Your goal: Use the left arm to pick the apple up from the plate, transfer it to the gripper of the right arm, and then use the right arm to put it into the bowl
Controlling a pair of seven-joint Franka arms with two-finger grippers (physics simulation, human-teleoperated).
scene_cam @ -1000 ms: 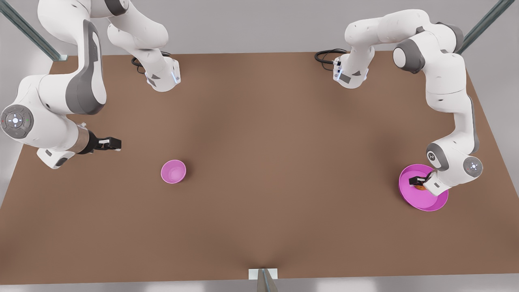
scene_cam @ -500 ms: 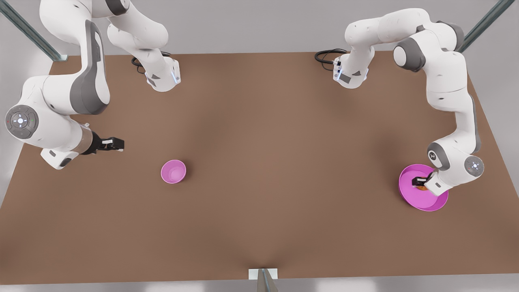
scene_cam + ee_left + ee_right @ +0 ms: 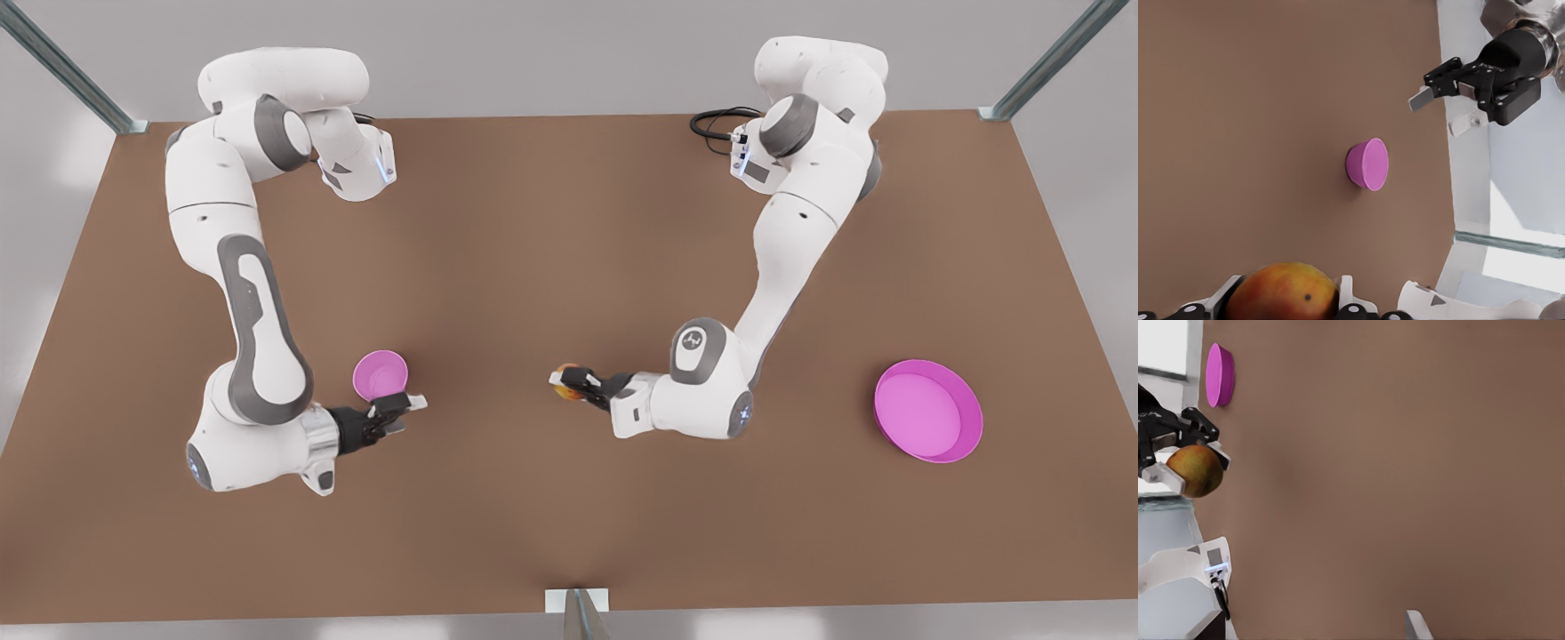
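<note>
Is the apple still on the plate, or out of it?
Out. The left pincer is shut on the apple, held mid-table, and the plate lies empty at the front view's right.

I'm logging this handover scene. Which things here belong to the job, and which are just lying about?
Job:
- apple, held by the left gripper above mid-table
- right gripper, open, beside the bowl
- plate, bare, at the front view's right

Lying about:
- black cable by an arm's base
- metal frame posts at the table's corners
</note>
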